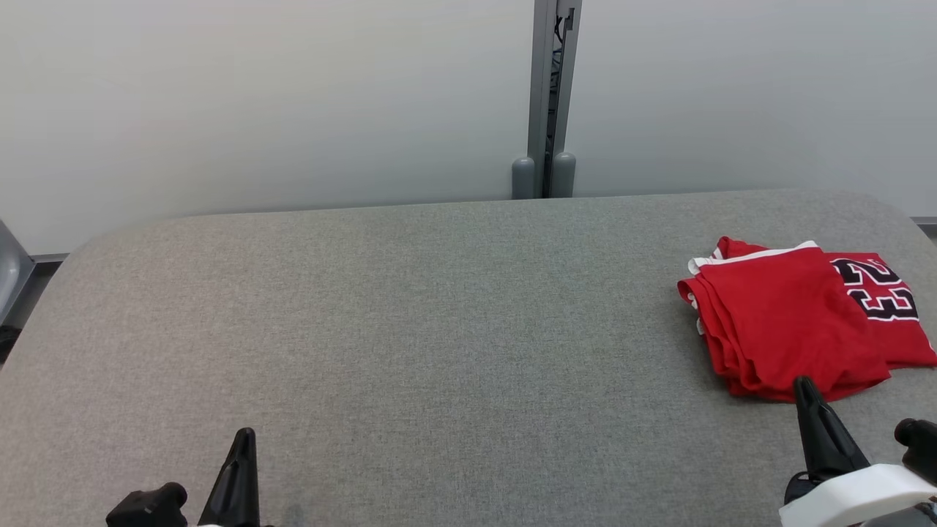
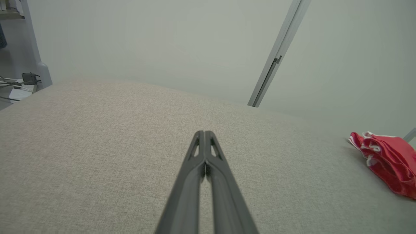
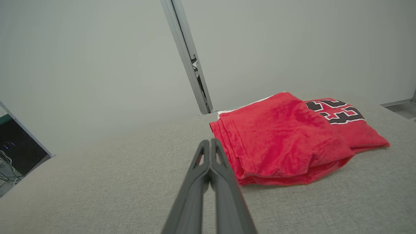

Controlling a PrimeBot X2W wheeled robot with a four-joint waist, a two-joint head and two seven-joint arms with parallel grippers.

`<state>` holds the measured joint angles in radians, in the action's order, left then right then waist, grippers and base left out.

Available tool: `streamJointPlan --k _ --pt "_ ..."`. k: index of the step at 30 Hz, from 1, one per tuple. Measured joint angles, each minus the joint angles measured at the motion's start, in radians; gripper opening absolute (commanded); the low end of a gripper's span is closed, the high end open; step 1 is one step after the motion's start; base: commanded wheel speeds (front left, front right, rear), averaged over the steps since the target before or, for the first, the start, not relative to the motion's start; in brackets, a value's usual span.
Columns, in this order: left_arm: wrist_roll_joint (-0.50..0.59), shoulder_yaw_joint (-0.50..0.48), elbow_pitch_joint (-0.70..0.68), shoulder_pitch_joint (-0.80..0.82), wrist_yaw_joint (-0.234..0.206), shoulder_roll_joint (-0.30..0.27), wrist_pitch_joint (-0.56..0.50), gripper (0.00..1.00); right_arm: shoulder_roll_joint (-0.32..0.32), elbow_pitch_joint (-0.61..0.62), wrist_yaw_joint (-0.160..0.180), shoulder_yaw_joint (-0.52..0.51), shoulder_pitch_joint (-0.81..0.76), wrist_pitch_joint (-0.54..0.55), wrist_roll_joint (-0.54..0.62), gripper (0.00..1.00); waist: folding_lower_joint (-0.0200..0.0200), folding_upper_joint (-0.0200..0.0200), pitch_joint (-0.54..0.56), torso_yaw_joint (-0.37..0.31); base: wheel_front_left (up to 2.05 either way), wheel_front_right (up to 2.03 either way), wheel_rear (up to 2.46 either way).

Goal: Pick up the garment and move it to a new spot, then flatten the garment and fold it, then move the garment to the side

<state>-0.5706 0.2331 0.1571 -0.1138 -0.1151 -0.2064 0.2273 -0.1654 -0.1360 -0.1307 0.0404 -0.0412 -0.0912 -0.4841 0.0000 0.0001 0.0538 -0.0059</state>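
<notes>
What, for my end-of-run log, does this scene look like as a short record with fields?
garment: red, folded, number 23 showing, lying on the table's right side
table: grey fabric top
left gripper: shut, empty, over bare table, well away from the garment
right gripper: shut, empty, close by the garment's near edge

- The garment [image 1: 787,322] runs off the right edge of the head view, and its folded top layer covers part of the black number.
- The right tool [image 1: 804,384] hides a bit of the garment's near hem and may be touching it.
- The bottom edge cuts off the left tool [image 1: 245,438].
- The picture edges cut off the near corners of the bench [image 1: 439,329].
</notes>
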Motion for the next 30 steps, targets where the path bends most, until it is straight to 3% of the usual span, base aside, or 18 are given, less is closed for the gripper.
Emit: streamJointPlan --k 30 --pt "-0.386 -0.120 0.036 0.075 0.089 0.055 -0.122 0.00 0.041 -0.039 0.000 -0.057 0.053 0.073 -0.413 0.00 0.0000 0.0000 -0.014 0.002 0.00 0.00 0.00"
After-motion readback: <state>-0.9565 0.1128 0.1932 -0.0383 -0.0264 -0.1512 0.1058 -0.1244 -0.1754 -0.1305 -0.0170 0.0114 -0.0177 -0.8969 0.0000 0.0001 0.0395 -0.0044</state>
